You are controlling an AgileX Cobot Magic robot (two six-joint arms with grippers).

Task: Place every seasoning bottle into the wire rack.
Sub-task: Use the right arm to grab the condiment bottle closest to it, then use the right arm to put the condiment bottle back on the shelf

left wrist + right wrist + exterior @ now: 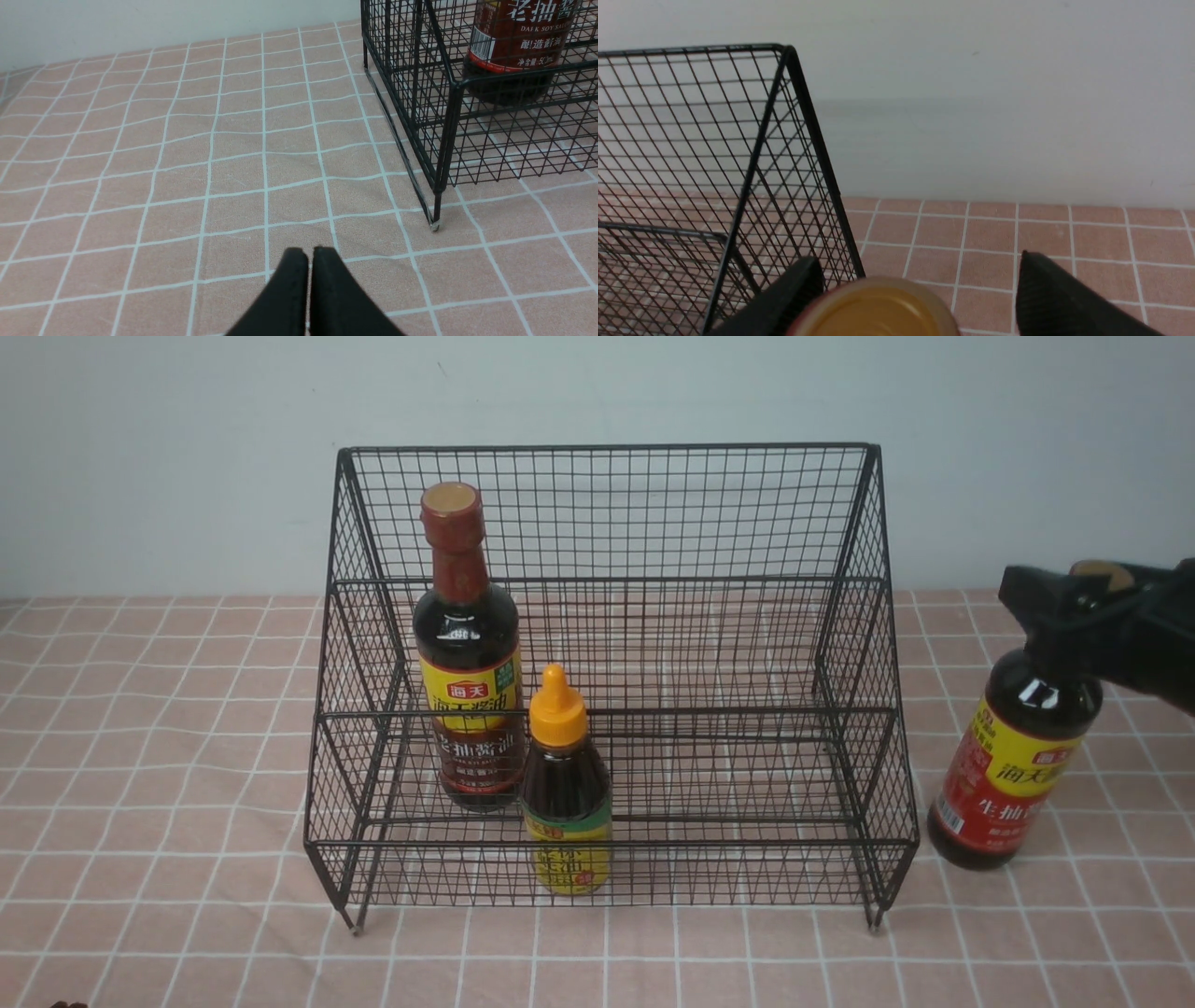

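Black mesh wire rack (pixel 653 513); pink tablecloth (pixel 168 784), white grid lines. On short bottle (pixel 565 784): orange cap, yellow label. On right tall bottle (pixel 1013 765): yellow-and-red label.

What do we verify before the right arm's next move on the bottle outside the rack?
1. Right gripper jaws apart: ok.
2. Cap of the third bottle between the fingers: ok, though it sits nearer one finger.
3. Grip closed on that bottle: not ok, not yet done.
4. Free space in the wire rack: ok, the right half of both tiers is bare.
5. Tall bottle and short bottle upright in the rack's left half, off the likely path: ok.
6. Left gripper out of the way: ok, shut over the tablecloth, apart from the rack.
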